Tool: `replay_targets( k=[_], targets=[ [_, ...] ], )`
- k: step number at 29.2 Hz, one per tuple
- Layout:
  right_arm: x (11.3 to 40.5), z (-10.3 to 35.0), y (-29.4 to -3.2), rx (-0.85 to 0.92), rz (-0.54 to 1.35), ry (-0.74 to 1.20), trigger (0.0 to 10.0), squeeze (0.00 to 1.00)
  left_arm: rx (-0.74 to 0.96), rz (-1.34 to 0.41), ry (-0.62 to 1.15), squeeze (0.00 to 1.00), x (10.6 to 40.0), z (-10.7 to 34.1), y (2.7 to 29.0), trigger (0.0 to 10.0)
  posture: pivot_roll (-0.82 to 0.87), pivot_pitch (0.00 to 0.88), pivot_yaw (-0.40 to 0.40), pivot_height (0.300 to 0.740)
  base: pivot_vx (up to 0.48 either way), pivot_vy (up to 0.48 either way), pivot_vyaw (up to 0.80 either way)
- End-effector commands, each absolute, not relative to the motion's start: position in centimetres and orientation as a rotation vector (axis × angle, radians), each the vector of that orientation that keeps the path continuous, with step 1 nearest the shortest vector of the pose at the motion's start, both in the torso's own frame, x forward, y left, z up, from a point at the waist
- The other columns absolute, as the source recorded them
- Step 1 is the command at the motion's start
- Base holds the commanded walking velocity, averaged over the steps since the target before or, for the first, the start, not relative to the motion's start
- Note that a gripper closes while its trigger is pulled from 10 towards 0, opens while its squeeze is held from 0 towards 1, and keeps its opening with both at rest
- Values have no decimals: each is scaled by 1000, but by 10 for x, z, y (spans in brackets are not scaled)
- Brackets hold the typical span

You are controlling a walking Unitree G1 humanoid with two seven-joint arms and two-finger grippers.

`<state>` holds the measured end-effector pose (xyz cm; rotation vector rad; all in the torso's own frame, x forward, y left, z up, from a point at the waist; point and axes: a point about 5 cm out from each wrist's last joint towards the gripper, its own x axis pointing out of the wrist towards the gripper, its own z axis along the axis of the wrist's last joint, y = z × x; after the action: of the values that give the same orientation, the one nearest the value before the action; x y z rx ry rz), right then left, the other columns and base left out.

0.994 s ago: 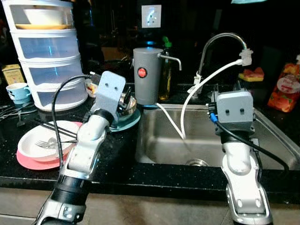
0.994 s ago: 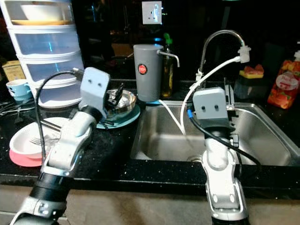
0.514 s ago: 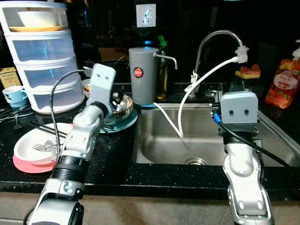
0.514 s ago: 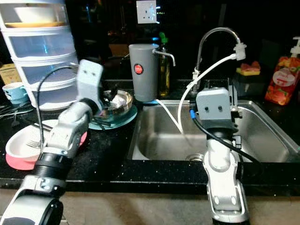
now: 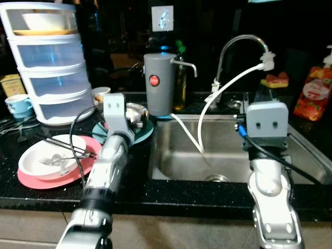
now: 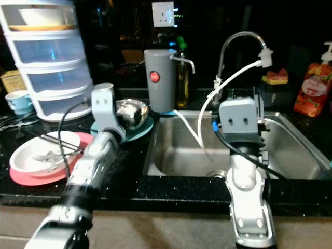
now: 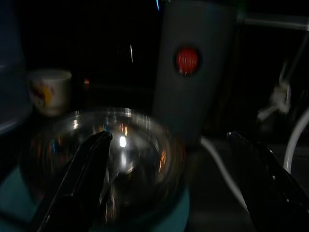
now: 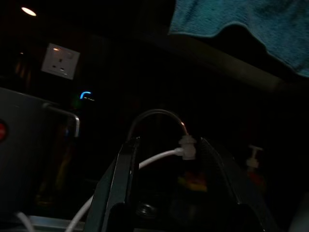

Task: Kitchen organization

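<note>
My left gripper (image 7: 166,183), fingers spread apart, points at the steel bowl (image 7: 104,164) beside the grey dispenser (image 7: 193,63); right gripper (image 8: 166,183) open too.

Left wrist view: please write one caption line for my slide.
Open left claw poised over a steel bowl on a teal plate, beside the grey dispenser.

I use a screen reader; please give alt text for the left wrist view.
The left gripper, fingers spread open, points at a shiny steel bowl on a teal plate. A grey water dispenser with a red button stands behind, a small cup beside it.
</note>
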<state>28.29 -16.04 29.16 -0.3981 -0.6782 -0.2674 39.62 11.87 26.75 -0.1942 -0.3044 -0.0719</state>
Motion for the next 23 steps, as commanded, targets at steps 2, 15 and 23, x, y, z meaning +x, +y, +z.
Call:
replay_targets(
  k=[2,15,23],
  targets=[
    [284,292,-156,-385,-245,-673,10000,0,-238,-30,-240,0,404,258,124,10000,-23,4,-2,740,0,0,0],
    [278,293,-158,-380,-267,-682,10000,0,-159,71,-346,0,411,277,140,10000,-45,9,25,740,0,0,0],
    [278,293,-158,-378,-265,-684,10000,0,-189,117,-360,0,406,273,160,10000,-42,0,26,740,0,0,0]
  ],
)
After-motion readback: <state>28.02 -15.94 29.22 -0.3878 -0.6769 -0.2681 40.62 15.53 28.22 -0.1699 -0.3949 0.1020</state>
